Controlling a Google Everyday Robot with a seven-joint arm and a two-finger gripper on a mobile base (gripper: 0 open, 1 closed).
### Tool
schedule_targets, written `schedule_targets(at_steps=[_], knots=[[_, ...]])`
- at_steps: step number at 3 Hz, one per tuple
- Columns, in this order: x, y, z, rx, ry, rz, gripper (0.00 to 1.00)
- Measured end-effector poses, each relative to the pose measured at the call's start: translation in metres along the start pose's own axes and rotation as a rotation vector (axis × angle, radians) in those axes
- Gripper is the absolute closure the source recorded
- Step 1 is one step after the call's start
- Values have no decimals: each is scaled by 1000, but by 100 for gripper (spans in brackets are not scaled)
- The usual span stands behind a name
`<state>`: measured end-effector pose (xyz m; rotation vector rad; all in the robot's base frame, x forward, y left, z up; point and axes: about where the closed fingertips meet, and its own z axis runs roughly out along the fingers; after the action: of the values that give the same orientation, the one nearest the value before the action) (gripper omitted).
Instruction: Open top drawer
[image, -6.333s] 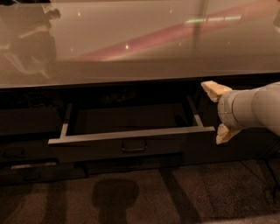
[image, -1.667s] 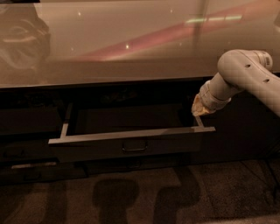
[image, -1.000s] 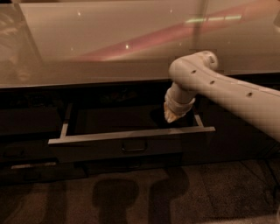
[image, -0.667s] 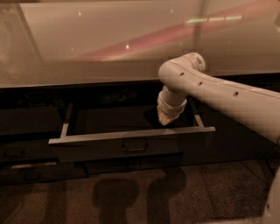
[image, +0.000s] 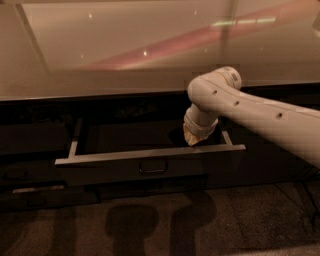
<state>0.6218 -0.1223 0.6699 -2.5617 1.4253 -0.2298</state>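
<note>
The top drawer (image: 150, 153) stands pulled out from under the glossy counter, showing its pale metal rim and a dark front with a small rectangular pull handle (image: 152, 165) at its centre. My white arm reaches in from the right and bends down over the drawer's right half. The gripper (image: 194, 140) hangs just above the drawer's front rim, right of the handle, its tip pointing down into the drawer.
A wide glossy beige countertop (image: 125, 50) overhangs the drawer. Dark cabinet fronts (image: 30, 137) flank the drawer on both sides, with a lower drawer front (image: 40, 192) beneath. A dark speckled floor (image: 150, 225) with shadows lies in front.
The arm has swung from the drawer's right end leftward over the open drawer, and the gripper now hangs lower, close to the front rim. The drawer itself has not moved.
</note>
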Motion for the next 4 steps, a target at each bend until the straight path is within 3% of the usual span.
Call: schedule_targets(at_steps=[1, 2, 3, 4], knots=[[2, 10, 8, 46, 8, -18, 100], [2, 10, 8, 46, 8, -18, 100], [2, 10, 8, 46, 8, -18, 85], [3, 16, 7, 32, 6, 2, 62]])
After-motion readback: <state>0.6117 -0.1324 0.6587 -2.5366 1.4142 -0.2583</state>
